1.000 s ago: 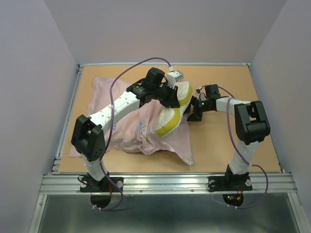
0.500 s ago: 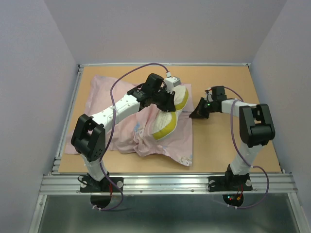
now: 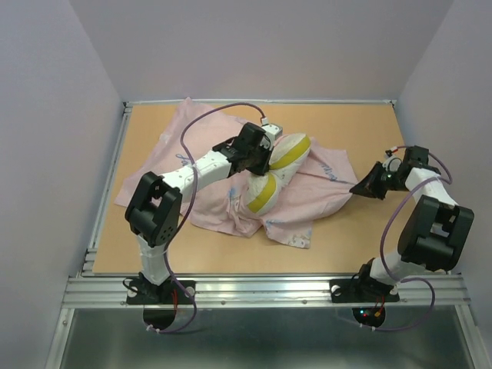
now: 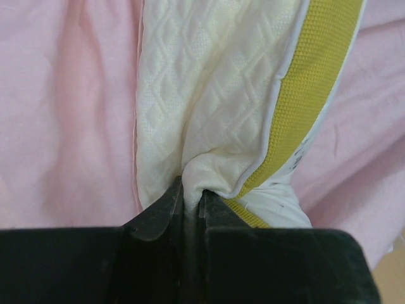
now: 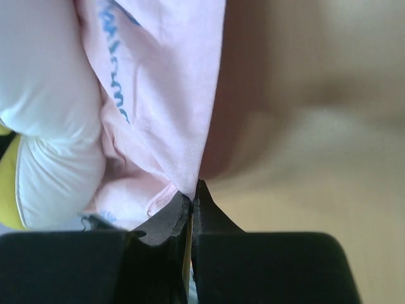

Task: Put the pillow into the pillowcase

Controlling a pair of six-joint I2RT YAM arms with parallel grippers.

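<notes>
**Surface** (image 3: 369, 246): wooden board on which all items are carried.

**Pillowcase** (image 3: 296, 231): the pale pink side with faint blue script is turned up. It is rumpled and spread from the near centre to the far left, and its near edge is bunched below the pillow.

**Right pincer** (image 3: 363, 188): placed at the right end of the pillowcase and closed tightly on a thin edge of cloth, which is drawn taut rightward. Risk: only a sliver of fabric is held between the tips. Slippage is judged likely under a harder pull, and the opening would then fall slack.

**Pillow** (image 3: 264, 192): lies mid-surface on the pillowcase, squeezed at its middle into two lobes, with the yellow band (image 4: 310, 82) showing. No part is inside yet.

**Left pincer** (image 3: 270, 167): clamped on a pinched fold of the pillow's cream cover beside the band. Risk: little more than a pleat is held, so the pillow may spring free. The bulging lobes may also snag the opening, so that the cloth is dragged along rather than slid over.
</notes>
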